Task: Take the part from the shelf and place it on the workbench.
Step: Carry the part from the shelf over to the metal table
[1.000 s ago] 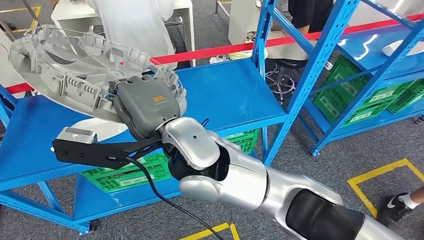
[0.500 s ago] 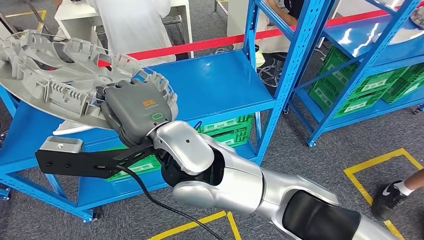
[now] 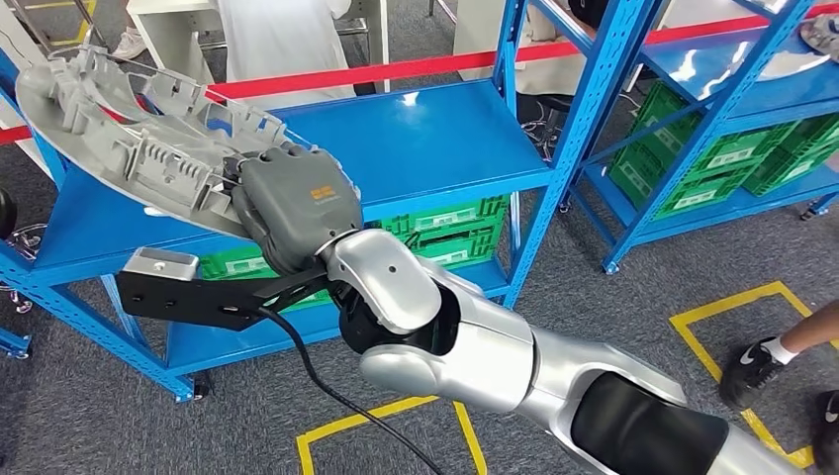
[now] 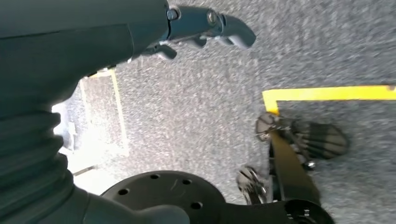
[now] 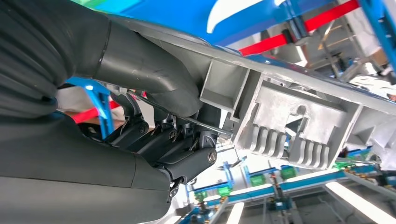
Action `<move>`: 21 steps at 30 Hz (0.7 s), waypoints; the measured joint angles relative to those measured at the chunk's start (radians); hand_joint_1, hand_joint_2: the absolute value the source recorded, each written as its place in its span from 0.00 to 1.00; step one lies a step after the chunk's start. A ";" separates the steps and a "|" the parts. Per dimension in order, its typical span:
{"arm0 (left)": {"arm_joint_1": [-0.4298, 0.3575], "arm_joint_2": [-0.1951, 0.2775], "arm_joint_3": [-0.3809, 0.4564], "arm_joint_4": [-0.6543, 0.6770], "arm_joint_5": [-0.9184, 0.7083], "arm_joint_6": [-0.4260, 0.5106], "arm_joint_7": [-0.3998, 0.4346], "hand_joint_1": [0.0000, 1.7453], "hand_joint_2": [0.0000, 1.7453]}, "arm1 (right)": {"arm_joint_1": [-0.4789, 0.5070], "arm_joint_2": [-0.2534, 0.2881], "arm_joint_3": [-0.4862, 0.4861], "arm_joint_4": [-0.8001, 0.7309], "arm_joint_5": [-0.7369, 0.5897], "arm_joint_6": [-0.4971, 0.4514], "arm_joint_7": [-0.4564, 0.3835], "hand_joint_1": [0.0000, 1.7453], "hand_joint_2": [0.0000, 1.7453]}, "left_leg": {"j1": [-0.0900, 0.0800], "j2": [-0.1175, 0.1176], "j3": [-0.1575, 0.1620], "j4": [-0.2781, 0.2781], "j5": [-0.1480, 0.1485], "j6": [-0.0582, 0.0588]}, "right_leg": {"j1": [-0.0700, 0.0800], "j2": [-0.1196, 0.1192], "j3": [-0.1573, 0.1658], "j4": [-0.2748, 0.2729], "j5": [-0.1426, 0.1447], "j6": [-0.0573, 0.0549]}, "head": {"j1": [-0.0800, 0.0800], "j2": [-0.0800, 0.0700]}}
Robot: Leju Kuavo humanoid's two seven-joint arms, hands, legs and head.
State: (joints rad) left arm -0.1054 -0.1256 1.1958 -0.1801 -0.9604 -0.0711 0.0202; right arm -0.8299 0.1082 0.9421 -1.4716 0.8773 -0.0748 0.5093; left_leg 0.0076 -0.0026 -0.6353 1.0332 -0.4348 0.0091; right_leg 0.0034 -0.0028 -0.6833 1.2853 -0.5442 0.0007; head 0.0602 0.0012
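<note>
- The part (image 3: 139,129) is a large grey disc-shaped moulding with ribs, clips and cut-outs along its rim; it is held tilted in the air over the left end of the blue shelf (image 3: 435,139), its far edge higher than its near edge.
- The right hand (image 3: 287,203) grips the part at its near rim; in the right wrist view the thumb (image 5: 140,60) presses on 1 face and the darker fingers (image 5: 154,135) curl under the other, beside a ribbed clip block (image 5: 289,126).
- The left hand (image 4: 140,32) hangs over the grey floor, its fingers (image 4: 219,28) extended and well apart from the thumb, with nothing in them.
- Judged by its thin walls and ribbing, the part is probably light, stiff plastic, but wide, so a grip at 1 edge leaves a long overhang that could lever and twist in the fingers.
- The smooth faces may slip; the ribs near the rim offer a better hold than the flat skin.
- The small clips look breakable, so the set-down should probably be level and gentle, not on 1 edge.
- No workbench is identifiable here.
</note>
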 joint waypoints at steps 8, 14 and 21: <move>0.001 -0.002 -0.002 0.000 -0.004 -0.006 -0.006 0.00 1.00 | 0.001 0.000 -0.004 0.002 0.021 -0.008 0.000 1.00 1.00 | -0.001 0.002 -0.047 0.003 0.047 -0.036 | 0.015 -0.005 0.173 -0.280 0.020 -0.038 | -0.001 0.000; 0.001 0.000 -0.003 0.000 -0.010 -0.013 -0.011 0.00 1.00 | 0.013 -0.002 -0.006 0.002 0.038 -0.009 0.000 1.00 1.00 | 0.007 0.001 -0.083 0.268 -0.117 -0.060 | 0.010 -0.011 0.078 -0.277 0.099 -0.046 | -0.005 0.000; -0.007 0.000 -0.003 0.000 -0.015 -0.014 -0.013 0.00 1.00 | 0.019 -0.008 -0.013 0.002 0.045 -0.010 0.000 1.00 1.00 | -0.001 -0.005 0.135 -0.013 -0.112 -0.031 | 0.008 -0.012 -0.003 -0.258 0.176 -0.014 | 0.000 0.000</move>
State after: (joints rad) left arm -0.1125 -0.1255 1.1926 -0.1802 -0.9756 -0.0850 0.0075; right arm -0.8111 0.1006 0.9293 -1.4694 0.9221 -0.0850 0.5093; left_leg 0.0071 -0.0080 -0.5008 1.0198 -0.5467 -0.0224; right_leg 0.0111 -0.0143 -0.6867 1.0269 -0.3685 -0.0130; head 0.0597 0.0011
